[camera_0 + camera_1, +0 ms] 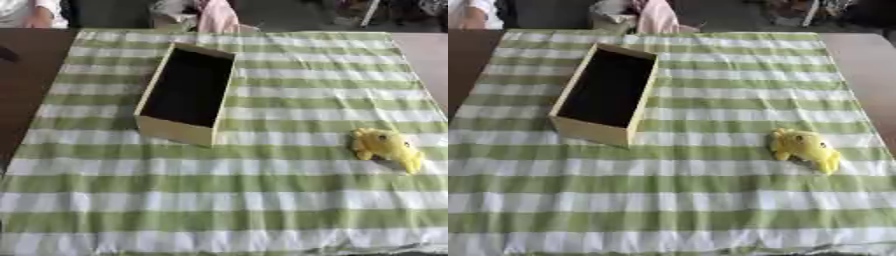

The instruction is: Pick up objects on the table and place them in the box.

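A yellow plush toy lies on the green-and-white striped cloth at the right side of the table. To its left stands a long open box with pale cardboard walls and a dark inside; nothing shows in it. The toy and the box are well apart. Neither of my hands shows in either view.
The striped cloth covers most of the table. Bare brown tabletop shows at the left and at the far right. Beyond the far edge are a pink cloth and a person's sleeve, away from the objects.
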Available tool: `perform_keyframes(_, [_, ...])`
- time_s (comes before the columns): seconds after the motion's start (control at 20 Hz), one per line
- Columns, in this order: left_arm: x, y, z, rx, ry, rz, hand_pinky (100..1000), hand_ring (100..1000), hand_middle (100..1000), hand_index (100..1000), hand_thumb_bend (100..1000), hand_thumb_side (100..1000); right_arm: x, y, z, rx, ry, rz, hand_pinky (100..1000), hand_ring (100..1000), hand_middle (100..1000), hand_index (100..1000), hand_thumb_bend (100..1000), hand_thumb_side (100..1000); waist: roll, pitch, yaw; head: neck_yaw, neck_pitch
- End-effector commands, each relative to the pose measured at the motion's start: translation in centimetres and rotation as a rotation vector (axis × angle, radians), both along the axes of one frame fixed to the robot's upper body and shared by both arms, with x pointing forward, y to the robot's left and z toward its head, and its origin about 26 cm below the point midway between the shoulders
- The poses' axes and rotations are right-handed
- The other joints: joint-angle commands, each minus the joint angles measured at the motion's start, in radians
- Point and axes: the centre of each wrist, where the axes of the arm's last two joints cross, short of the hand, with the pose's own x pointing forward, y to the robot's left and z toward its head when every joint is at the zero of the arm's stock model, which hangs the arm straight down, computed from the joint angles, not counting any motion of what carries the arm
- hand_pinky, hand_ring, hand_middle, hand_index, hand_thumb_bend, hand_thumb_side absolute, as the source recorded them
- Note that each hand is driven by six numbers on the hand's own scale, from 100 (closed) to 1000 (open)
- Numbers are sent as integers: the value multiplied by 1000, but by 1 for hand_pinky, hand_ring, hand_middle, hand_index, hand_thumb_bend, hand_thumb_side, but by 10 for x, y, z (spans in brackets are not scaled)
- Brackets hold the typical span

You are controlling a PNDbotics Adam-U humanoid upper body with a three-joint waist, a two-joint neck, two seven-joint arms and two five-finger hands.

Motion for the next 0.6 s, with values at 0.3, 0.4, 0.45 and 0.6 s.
perform_keyframes(0.3, [-3,1,8,28,-18,-7,464,989,872,694,100,746,8,6,-1,-52,101,12,928,881,860,878,100,1000,3,-14,-2,-6,5])
perform_keyframes(0.4, [-3,1,7,28,-18,-7,464,989,872,694,100,745,8,4,-8,-50,130,7,929,886,866,881,100,1000,3,-14,-3,-5,6])
perform_keyframes(0.45, [-3,2,7,29,-17,-7,464,989,872,694,100,745,7,2,-11,-52,141,4,930,887,868,882,100,1000,2,-14,-4,-4,7])
perform_keyframes(0.6, [-3,2,7,30,-15,-4,464,990,872,694,100,745,2,-7,-22,-53,174,-11,928,891,877,891,100,1000,0,-16,-8,-4,7])
